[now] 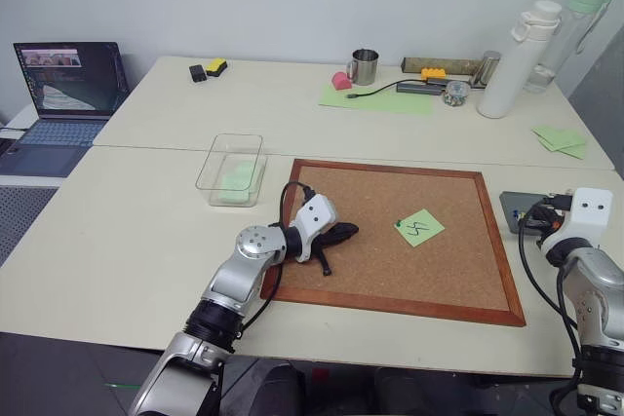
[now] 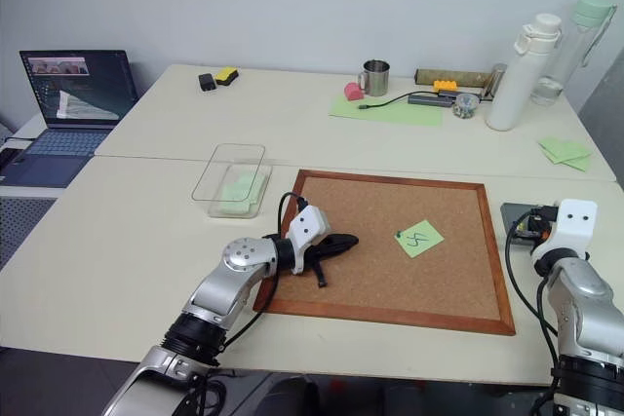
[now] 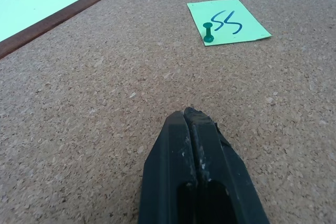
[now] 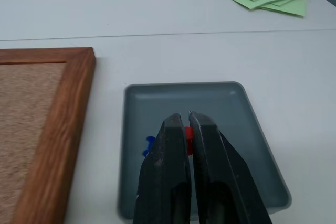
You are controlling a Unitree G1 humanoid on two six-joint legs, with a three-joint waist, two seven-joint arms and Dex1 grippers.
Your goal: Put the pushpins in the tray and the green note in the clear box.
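Note:
The green note (image 1: pixel 419 228) with a black squiggle lies on the cork board (image 1: pixel 390 270), pinned at its corner by a green pushpin (image 3: pixel 208 32). My left gripper (image 3: pixel 191 113) rests shut and empty on the cork, pointing at the note from a short way off. My right gripper (image 4: pixel 184 116) hovers over the grey tray (image 4: pixel 247 129), right of the board, shut on a red pushpin (image 4: pixel 187 136). A blue pin (image 4: pixel 148 145) lies in the tray. The clear box (image 1: pixel 232 170) stands off the board's far left corner with a pale green paper inside.
A laptop (image 1: pixel 68 85) sits at the far left. Along the back stand a metal mug (image 1: pixel 364 65), a large green sheet (image 1: pixel 375 96), a cable, two tall bottles (image 1: pixel 526 56) and small yellow and black items (image 1: pixel 208 69). Loose green papers (image 1: pixel 561 138) lie at the right.

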